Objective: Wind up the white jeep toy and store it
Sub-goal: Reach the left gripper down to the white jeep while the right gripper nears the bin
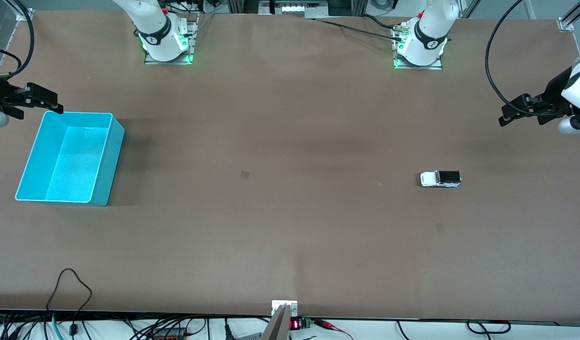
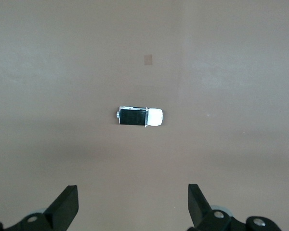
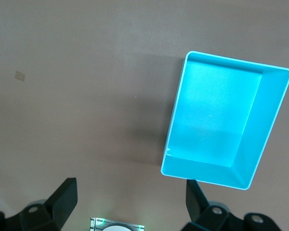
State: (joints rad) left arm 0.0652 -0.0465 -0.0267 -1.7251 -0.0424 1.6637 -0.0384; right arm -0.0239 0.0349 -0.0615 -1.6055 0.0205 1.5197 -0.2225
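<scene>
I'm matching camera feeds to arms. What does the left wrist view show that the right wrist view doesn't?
Only the left wrist view shows the white jeep toy, standing on the bare table under the open left gripper. Only the right wrist view shows the empty turquoise bin, beside the open right gripper. Both share the brown tabletop and a small square mark on it.

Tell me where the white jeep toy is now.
The white jeep toy stands on the bare table toward the left arm's end, apart from the turquoise bin.
</scene>
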